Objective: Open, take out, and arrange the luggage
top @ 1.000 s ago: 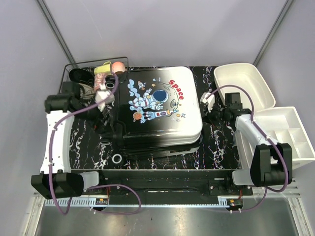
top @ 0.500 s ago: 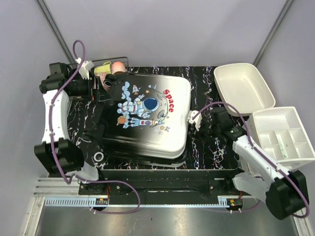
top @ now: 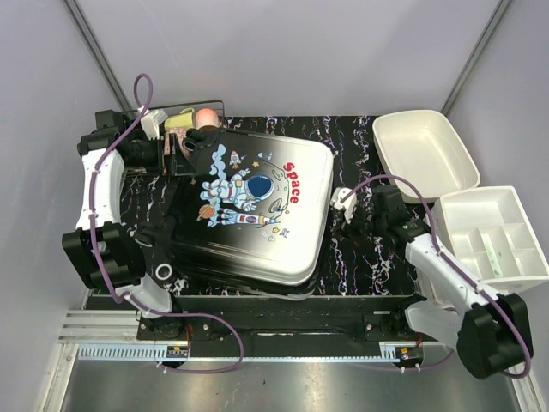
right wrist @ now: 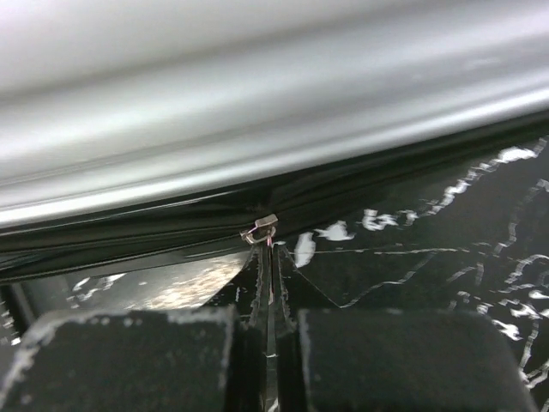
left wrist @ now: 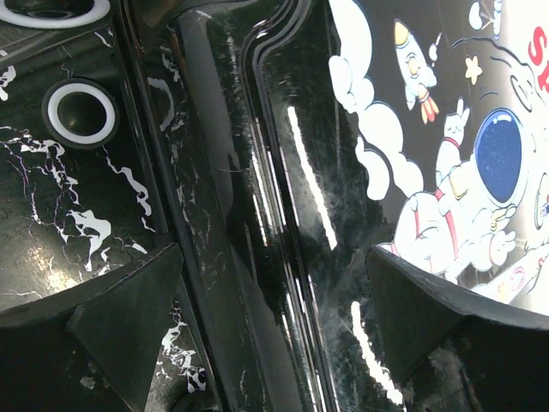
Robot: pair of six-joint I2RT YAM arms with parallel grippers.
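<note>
The luggage (top: 257, 206) lies flat and skewed on the black marbled table, its astronaut print and red "Space" facing up. My left gripper (top: 178, 146) is at its back left corner. It stands open, with the glossy black shell edge (left wrist: 274, 215) between the wide-apart fingers (left wrist: 129, 326) and not clamped. A white-ringed wheel (left wrist: 79, 112) shows beside that edge. My right gripper (top: 343, 206) is at the luggage's right side. In the right wrist view this gripper (right wrist: 268, 257) is shut on the small metal zipper pull (right wrist: 260, 228) at the zip line.
A black wire basket (top: 146, 120) with yellow and pink items stands at the back left, close behind the left gripper. A white bin (top: 425, 150) and a divided white tray (top: 497, 240) sit at the right. Grey walls enclose the table.
The luggage has slid left and turned on the table. My right gripper has moved left and nearer while holding the zipper pull. The left arm has swung to the back left corner.
</note>
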